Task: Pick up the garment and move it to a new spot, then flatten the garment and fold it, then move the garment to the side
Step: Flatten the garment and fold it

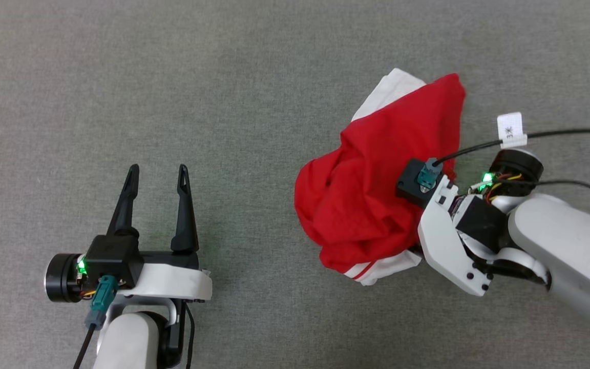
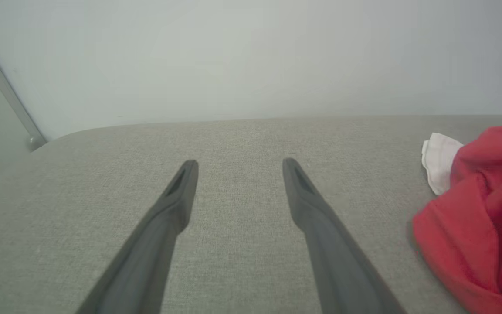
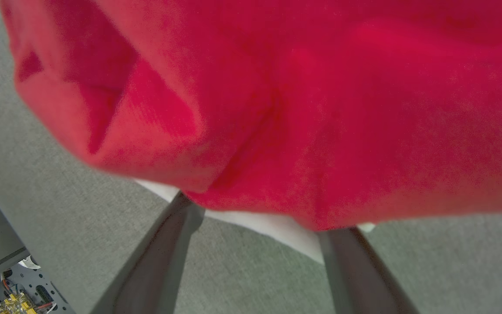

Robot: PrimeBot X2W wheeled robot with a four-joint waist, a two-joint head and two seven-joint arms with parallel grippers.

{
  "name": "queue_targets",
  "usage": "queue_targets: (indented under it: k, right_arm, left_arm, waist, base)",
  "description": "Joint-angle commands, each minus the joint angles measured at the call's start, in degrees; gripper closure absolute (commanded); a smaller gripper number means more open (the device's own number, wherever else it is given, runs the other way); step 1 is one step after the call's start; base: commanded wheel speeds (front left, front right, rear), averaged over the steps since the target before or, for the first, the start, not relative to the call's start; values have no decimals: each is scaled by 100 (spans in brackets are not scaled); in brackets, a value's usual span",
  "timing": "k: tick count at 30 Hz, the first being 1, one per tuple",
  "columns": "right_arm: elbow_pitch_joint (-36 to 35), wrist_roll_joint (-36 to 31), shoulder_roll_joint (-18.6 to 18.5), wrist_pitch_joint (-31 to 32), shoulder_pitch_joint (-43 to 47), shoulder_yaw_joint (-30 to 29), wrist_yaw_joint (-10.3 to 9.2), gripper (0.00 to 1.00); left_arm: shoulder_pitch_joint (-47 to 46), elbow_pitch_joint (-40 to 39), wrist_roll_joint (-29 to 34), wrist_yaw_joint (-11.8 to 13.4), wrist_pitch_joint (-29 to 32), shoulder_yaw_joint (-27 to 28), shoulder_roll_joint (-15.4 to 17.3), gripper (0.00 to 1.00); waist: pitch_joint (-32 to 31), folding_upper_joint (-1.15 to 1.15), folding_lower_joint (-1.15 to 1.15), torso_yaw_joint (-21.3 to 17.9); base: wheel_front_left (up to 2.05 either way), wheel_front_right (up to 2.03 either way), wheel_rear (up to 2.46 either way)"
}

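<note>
"What's the left claw (image 1: 158, 169) doing, down here near us?"

"It's hovering at the near left over the grey cushion (image 1: 254, 102). Its two dark fingers (image 1: 185, 205) are standing wide apart with nothing between them, so it's released."

"And the right claw (image 3: 257, 216)?"

"It's sitting at the near right, its fingers lying under the near edge of the shirt (image 1: 377, 195). They're standing well apart where the cloth is covering them, so it's looking released too, though the tips are hiding."

"Where's the shirt lying?"

"It's sitting in a crumpled red heap on the cushion, right of the middle, well apart from the left claw. Striped trim (image 1: 364, 271) on a white sleeve is poking out at the near side, just beside the right claw. Another white sleeve (image 1: 390, 89) is showing at the far side. Beyond the cushion's far edge a pale wall (image 2: 251, 56) is rising."
</note>
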Motion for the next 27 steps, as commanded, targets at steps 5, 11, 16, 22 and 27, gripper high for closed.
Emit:
queue_targets:
  k: [5,11,16,22,27]
  right_arm:
    - [478,-20,138,-67,451,329,-6,0]
    - [300,-44,106,-587,414,292,-1,100]
    - [-97,95,-425,-1208,315,213,-2,100]
    - [-609,457,-1527,-1596,862,-21,-2,100]
    - [-538,818,-2101,-1660,1727,-254,-2,100]
  left_arm:
    - [-99,62,-33,2,-15,0,-7,0]
    - [61,150,14,-23,-15,87,-7,0]
    - [245,206,20,-11,-15,80,-6,0]
    - [528,183,-14,49,-15,109,-6,0]
    - [662,112,-20,51,-14,168,-6,0]
  waist:
    - [86,0,-1,98]
    - [-205,0,-1,-38]
    - [-672,0,-1,-171]
    - [-1067,0,-1,-329]
    - [-1122,0,-1,-450]
  base:
    - [0,0,0]
    - [0,0,0]
    - [0,0,0]
    - [0,0,0]
    - [0,0,0]
